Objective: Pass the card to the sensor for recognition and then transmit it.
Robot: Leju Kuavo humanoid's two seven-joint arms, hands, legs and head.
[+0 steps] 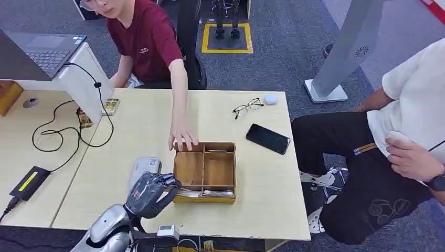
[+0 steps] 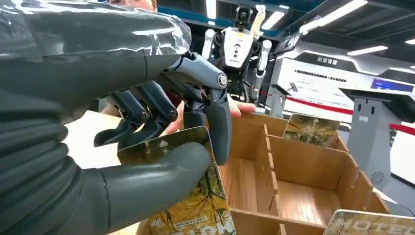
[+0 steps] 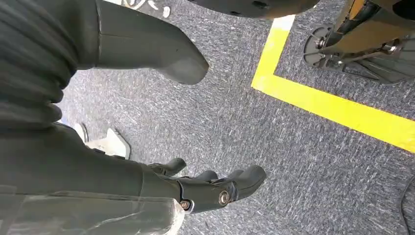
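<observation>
left hand: the left hand [image 1: 151, 193] sits at the near-left corner of the wooden box [image 1: 205, 171], thumb on one face and dark fingers [image 2: 147, 116] on the other, pinching a card. Looks like a pinch by the flat faces so the card can be shown to a reader without the hand covering it.

card: the card [image 2: 193, 205] is in that pinch, right at the box's near compartment. Can't tell if its lower edge is out of the slot or not.

box: more cards stand in the near compartment, and another one [image 2: 311, 129] leans against the far wall. Standing on edge probably makes them easy to pluck.

person: someone in a red shirt has a hand [image 1: 181, 138] resting on the far rim of the box, my guess is to stop it sliding while the card comes out.

sensor: the grey device [image 1: 144, 169] flat on the table just left of the box looks like the reader, so the card is close to it.

right hand: the right hand [image 3: 215, 188] hangs by the robot's side over grey carpet, fingers loosely apart, holding nothing.

other stuff: phone [image 1: 267, 138] and glasses [image 1: 247, 107] are well off to the right.
</observation>
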